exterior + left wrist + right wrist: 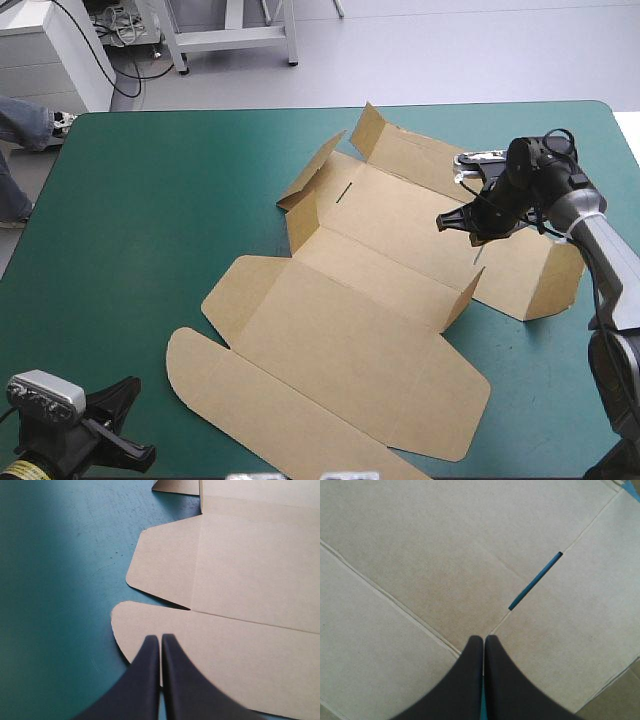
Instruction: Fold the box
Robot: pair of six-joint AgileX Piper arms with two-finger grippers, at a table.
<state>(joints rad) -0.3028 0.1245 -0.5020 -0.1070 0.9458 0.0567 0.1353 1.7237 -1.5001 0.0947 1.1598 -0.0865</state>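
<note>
The brown box (340, 330) lies as a cut sheet across the middle and right of the table, mostly flat. Short flaps stand up at its far left (308, 190), far corner (370, 128) and near its middle (462, 300). My right gripper (447, 222) hovers shut over the sheet's far right panel. In the right wrist view its tip (484, 639) points at bare board (420, 555), with a narrow slot (535, 581) just ahead. My left gripper (130, 420) is at the table's near left corner, shut and holding nothing. Its tip (161, 637) points toward the box's rounded near flap (150, 625).
Bare teal-green cover (130, 220) stretches over much of the left half of the table, with another strip beyond the box's far edge. The sheet's right end (555, 285) bends upward close to the table's right edge.
</note>
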